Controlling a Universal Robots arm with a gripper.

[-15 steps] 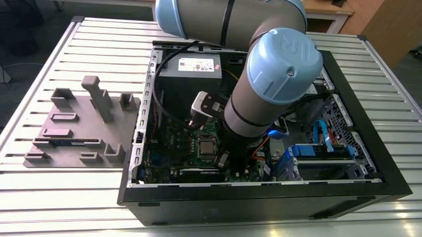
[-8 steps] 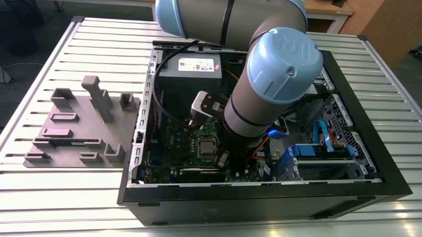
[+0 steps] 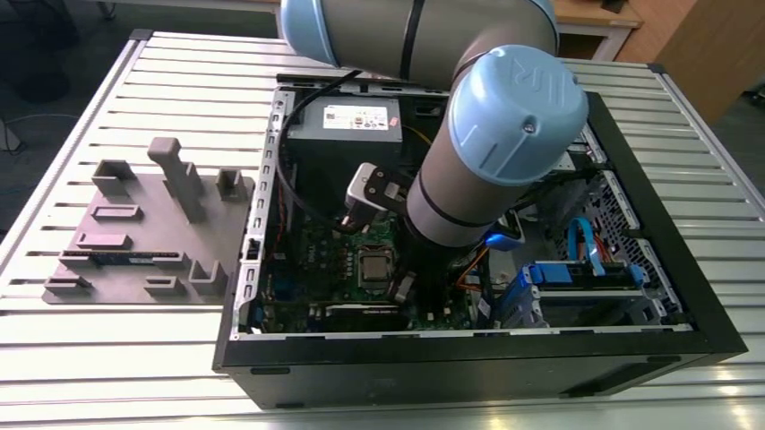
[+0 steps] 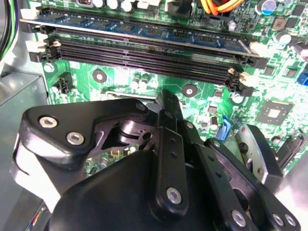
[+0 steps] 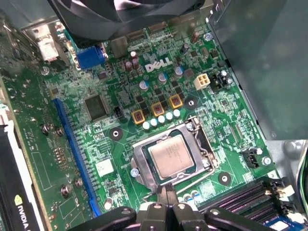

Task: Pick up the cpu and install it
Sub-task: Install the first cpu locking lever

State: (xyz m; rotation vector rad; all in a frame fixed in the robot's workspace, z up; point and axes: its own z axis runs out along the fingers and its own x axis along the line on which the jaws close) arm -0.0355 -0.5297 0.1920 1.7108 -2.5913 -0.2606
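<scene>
Cpu (image 5: 172,155) seated in socket (image 5: 139,161); hand (image 5: 168,196) just beside.

We see the cpu (image 5: 171,155) as a small flat square with a shiny silver top and thin tan-green rim. It lies flat, seated inside the dark metal-framed socket (image 5: 144,163) on the green motherboard (image 5: 216,125), edges parallel to the frame. In the exterior view the cpu (image 3: 375,263) sits near the board's middle, inside the open case (image 3: 478,354).
</scene>
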